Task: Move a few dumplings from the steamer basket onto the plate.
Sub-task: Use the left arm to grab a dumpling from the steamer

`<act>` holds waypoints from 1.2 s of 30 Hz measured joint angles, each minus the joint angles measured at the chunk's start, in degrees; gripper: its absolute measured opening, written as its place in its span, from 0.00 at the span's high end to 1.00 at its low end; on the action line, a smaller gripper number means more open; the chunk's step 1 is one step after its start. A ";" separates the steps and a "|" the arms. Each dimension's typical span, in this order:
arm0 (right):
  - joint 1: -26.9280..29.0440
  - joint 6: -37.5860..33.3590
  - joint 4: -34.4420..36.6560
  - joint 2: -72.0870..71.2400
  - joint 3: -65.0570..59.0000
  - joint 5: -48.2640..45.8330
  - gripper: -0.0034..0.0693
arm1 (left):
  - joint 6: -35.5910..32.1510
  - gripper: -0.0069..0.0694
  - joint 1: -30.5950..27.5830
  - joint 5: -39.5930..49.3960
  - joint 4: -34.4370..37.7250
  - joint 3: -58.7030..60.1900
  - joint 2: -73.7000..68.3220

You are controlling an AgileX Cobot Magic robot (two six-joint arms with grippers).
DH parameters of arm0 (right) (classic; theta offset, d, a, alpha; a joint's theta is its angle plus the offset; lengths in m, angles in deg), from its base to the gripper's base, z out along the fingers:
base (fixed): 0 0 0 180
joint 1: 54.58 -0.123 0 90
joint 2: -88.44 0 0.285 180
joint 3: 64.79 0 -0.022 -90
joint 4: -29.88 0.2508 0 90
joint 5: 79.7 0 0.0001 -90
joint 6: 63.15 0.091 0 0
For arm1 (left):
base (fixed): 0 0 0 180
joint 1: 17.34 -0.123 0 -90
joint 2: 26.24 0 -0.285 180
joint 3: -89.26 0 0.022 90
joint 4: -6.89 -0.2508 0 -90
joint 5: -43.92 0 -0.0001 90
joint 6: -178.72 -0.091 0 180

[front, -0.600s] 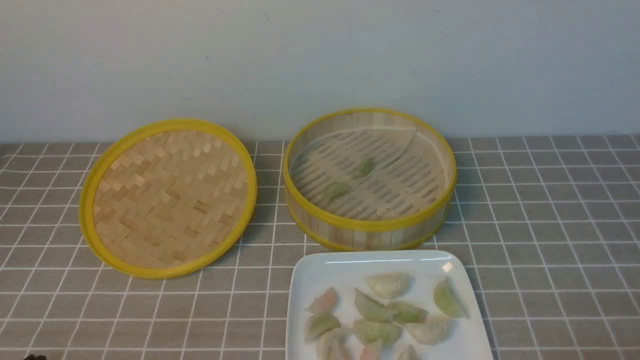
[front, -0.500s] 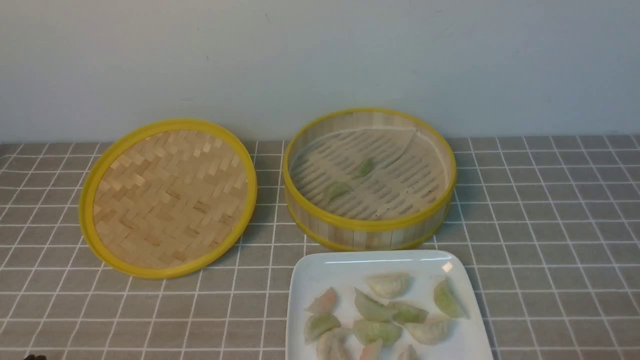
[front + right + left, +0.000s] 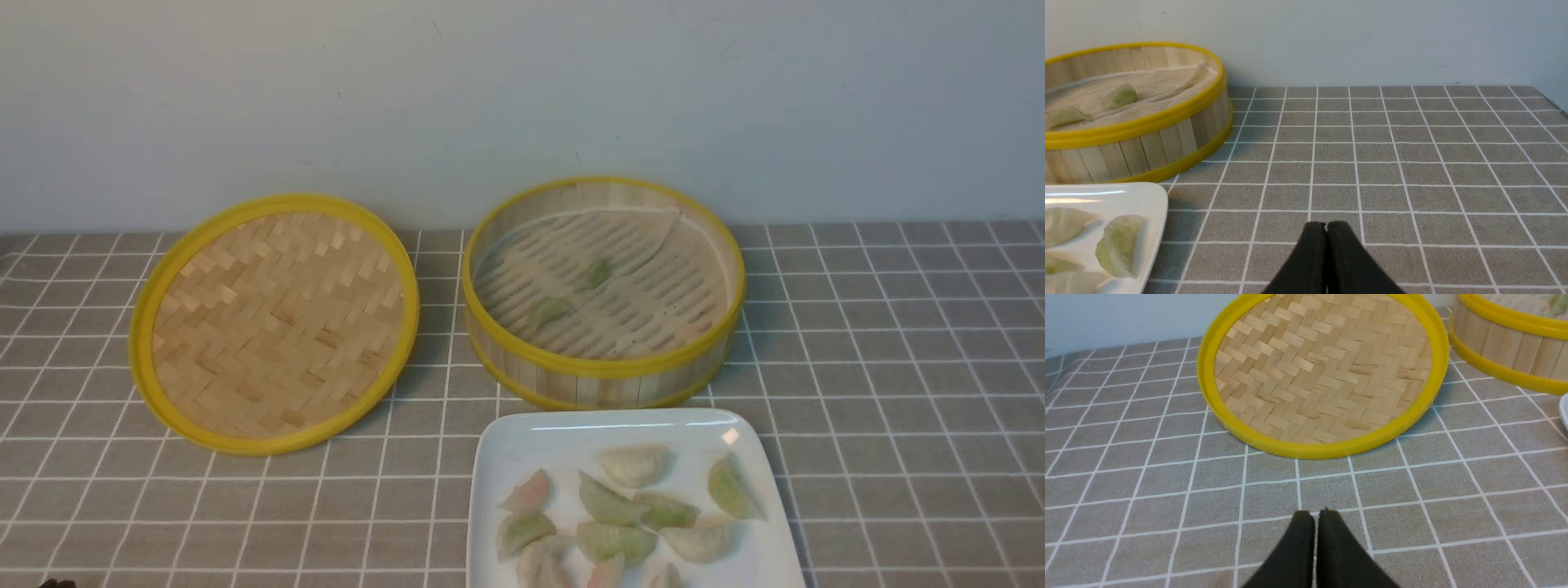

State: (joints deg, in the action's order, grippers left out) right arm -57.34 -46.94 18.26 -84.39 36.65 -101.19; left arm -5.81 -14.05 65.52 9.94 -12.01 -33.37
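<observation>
two dumplings [image 3: 552,309] are lying on the steamer basket [image 3: 604,371] floor, ahead of the right pincer [image 3: 1326,226] and off toward the other arm; the plate [image 3: 531,441] is sitting nearer on that side. this and the left pincer [image 3: 1314,516] are sitting clenched, empty. a good reach is probably opening early, rising above the basket, then descending straight. bare tabletop [image 3: 1412,163] ahead is giving free room.

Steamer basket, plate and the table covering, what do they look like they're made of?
Steamer basket: likely bamboo, matte upright slats with visible grain; yellow rims look plastic or painted. Plate: probably glazed ceramic, glossy white with glare streaks. Table covering: seems fabric, matte grey with white grid lines.
</observation>
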 joint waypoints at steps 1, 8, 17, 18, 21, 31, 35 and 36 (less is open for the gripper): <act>0.00 0.00 0.00 0.00 0.00 0.00 0.97 | 0.00 0.92 0.00 0.00 0.00 0.00 0.00; 0.00 0.00 0.00 0.00 0.00 0.00 0.97 | 0.00 0.92 0.00 0.00 0.00 0.00 0.00; 0.00 0.00 0.00 0.00 0.00 0.00 0.97 | -0.06 0.92 0.00 -0.93 -0.87 0.06 0.00; 0.00 0.00 0.00 0.00 0.00 0.00 0.97 | 0.58 0.92 0.00 -2.28 -0.35 0.10 0.00; 0.00 0.00 0.00 0.00 0.00 0.00 0.97 | 3.52 0.92 0.00 -8.32 4.38 0.10 0.00; 0.00 0.00 0.00 0.00 0.00 0.00 0.97 | 13.91 0.92 0.00 -46.27 17.42 -0.07 0.00; 0.00 0.00 0.00 0.00 0.00 0.00 0.97 | 19.72 0.92 0.00 -45.84 17.00 -6.30 -0.94; 0.00 0.00 0.00 0.00 0.00 0.00 0.97 | 20.69 0.92 0.00 -42.76 15.76 -9.86 -2.59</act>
State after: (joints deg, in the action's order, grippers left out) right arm -57.34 -46.94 18.26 -84.39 36.65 -101.19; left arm 14.88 -14.05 22.76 25.70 -21.87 -35.95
